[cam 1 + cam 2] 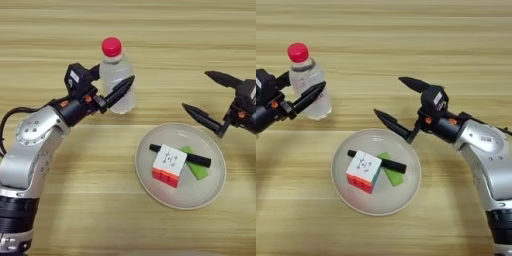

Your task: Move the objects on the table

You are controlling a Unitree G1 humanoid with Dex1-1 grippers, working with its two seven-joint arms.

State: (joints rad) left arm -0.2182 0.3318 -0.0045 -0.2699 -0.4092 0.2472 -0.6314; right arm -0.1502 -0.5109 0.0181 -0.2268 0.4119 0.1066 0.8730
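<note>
A clear bottle with a red cap stands upright left of centre, with my left gripper shut on it, one black finger across its front and the other behind it. My right gripper is open, its lower fingertip just above the far rim of a white plate. On the plate, the white-topped, red-sided cube lies left, the black marker lies across the flat green block. The tan wooden table lies under everything.
The left arm's silver forearm runs down the left side, and the right arm's silver forearm runs down the right side. Bare wood lies beyond the bottle and in front of the plate.
</note>
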